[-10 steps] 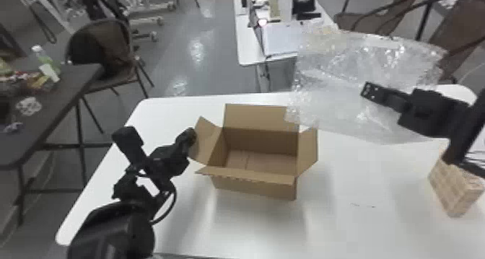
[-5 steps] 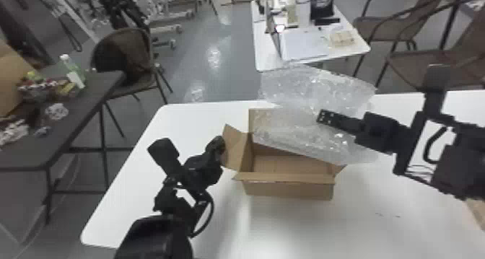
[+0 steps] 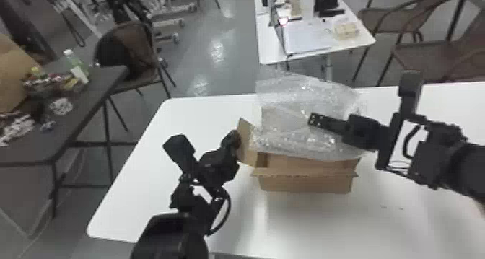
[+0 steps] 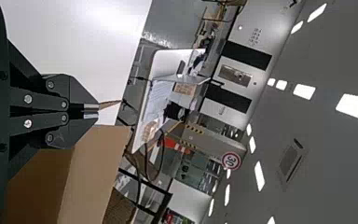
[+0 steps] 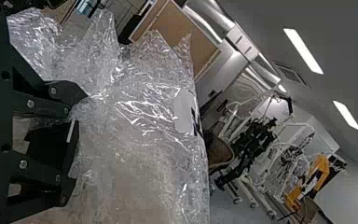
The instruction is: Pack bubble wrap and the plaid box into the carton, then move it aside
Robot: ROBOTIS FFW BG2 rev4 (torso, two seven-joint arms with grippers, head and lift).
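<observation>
Touching right gripper (image 3: 313,119), bubble wrap (image 3: 279,126)

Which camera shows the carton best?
The head view: the carton shows its front wall and part of its opening below the bubble wrap. The left wrist view catches a close section beside the left pincer. In the right wrist view, I can't distinguish it behind that wrap.

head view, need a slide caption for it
Bubble wrap over the open carton, right gripper at the wrap, left gripper at a carton flap.
</observation>
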